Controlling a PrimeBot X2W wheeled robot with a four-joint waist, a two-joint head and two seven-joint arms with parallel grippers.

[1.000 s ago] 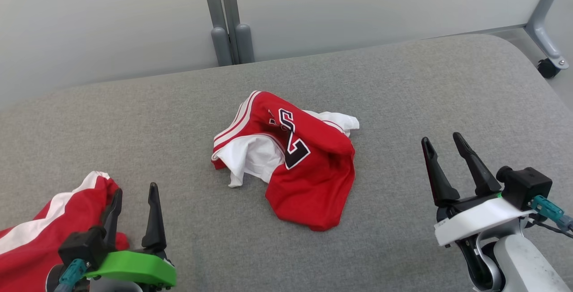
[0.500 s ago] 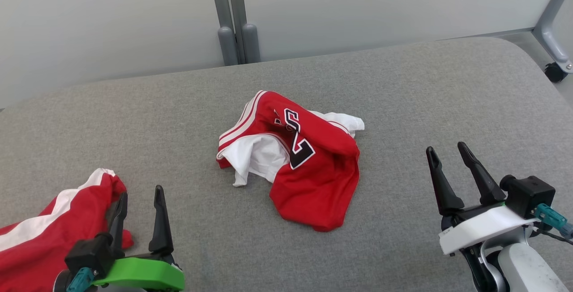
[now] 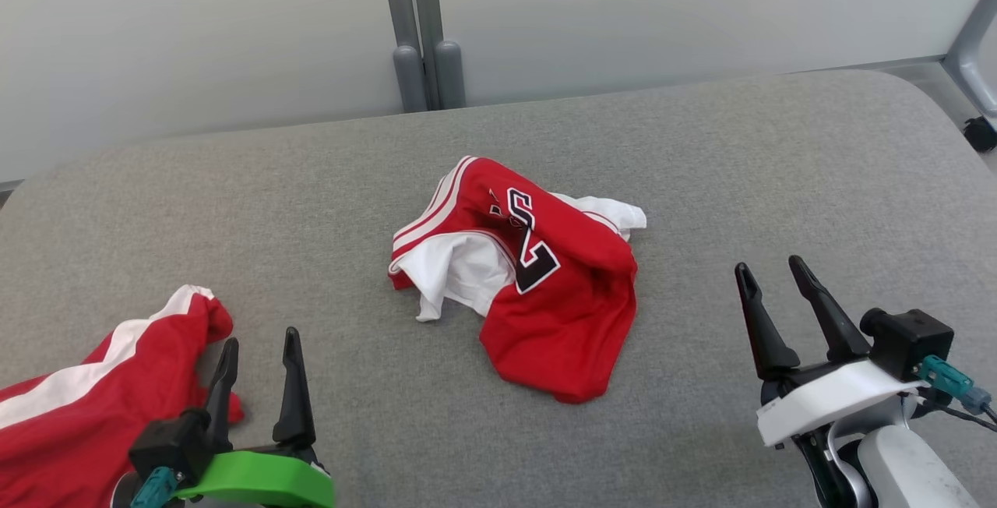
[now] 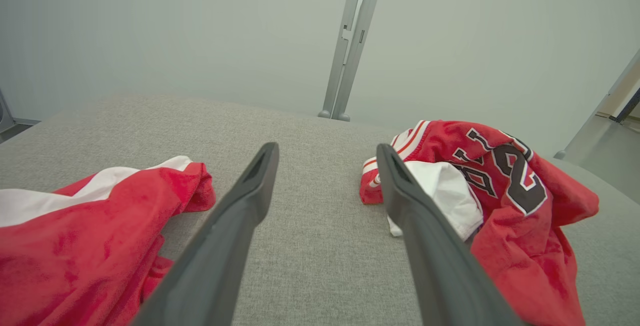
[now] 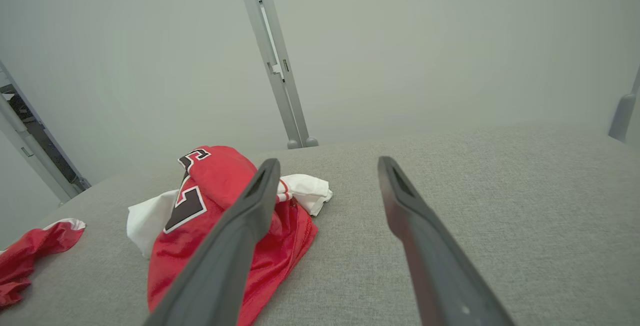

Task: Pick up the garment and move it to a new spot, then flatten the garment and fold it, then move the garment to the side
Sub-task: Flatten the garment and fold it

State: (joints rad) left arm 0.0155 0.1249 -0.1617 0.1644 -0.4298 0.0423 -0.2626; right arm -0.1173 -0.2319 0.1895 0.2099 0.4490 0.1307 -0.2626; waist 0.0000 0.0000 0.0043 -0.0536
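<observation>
At the near left corner of the grey padded worktop (image 3: 779,149) lies another red-and-white piece of clothing (image 3: 86,407), spread loosely and running off the near edge of the head view. Just beside it hangs the left end effector (image 3: 261,336), fingers parted with nothing between them, one finger close to that cloth's edge; whether it touches I cannot tell.

The garment (image 3: 545,298) I take to be the job's own sits about the middle of the worktop, well apart from both arms. It is a red jersey with white trim and a black, white-edged number, heaped in a crumpled mound. White fabric shows at its left and far-right sides (possibly the inside turned out), and the number is creased across a fold.

Over by the near right edge, the right end effector (image 3: 767,263) is likewise spread and empty, pointing towards the far edge.

As I judge it, nothing has begun on this jersey: lifting, moving, flattening, folding and setting aside all remain.
</observation>
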